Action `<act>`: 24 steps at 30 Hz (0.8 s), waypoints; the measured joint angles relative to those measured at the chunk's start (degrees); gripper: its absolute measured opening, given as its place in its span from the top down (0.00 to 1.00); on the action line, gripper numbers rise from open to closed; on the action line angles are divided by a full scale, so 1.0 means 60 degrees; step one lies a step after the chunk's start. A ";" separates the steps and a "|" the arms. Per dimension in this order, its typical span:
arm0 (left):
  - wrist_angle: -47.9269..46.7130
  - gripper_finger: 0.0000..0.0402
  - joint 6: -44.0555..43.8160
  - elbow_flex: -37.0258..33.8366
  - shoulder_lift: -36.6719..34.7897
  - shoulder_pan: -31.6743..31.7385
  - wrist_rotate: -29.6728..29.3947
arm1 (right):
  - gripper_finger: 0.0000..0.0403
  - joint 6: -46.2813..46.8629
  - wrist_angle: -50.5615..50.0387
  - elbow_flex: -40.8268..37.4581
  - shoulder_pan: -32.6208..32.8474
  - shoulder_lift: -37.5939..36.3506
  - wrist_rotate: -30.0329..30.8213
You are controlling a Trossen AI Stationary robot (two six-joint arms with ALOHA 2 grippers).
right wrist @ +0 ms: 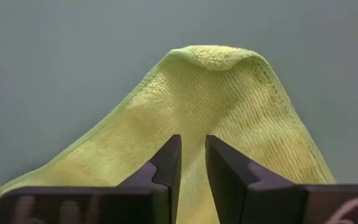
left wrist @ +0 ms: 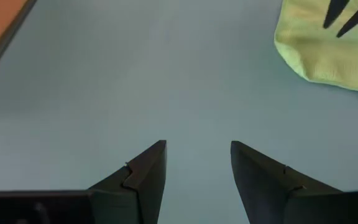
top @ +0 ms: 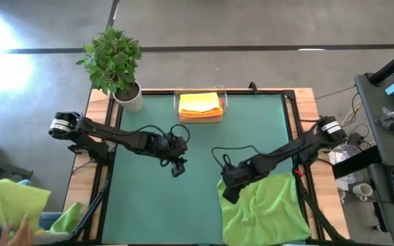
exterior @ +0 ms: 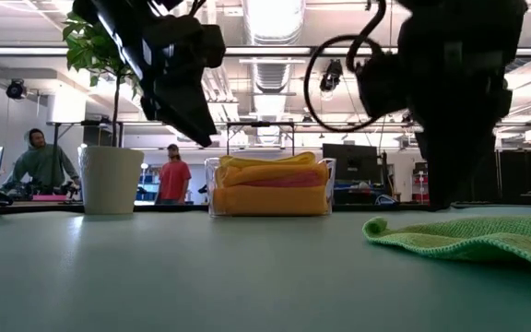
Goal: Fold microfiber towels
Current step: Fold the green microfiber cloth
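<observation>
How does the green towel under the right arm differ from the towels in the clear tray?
The green towel lies loose and spread on the mat's near right part; the tray towels sit as a compact folded stack at the far edge. It is a single green cloth; the stack shows yellow over orange layers. The right claw is just above the green towel's corner; nothing touches the stack. Both look like the same nubby cloth.

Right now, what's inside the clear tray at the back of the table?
The clear tray holds folded towels: a yellow one on top, orange beneath it. How many lie in the stack, and anything under them, is hidden.
</observation>
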 joint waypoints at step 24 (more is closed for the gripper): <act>-0.0153 0.59 -0.0033 -0.0084 -0.0056 -0.0326 0.0344 | 0.89 -0.1289 0.0289 0.2233 -0.2494 0.2772 0.0574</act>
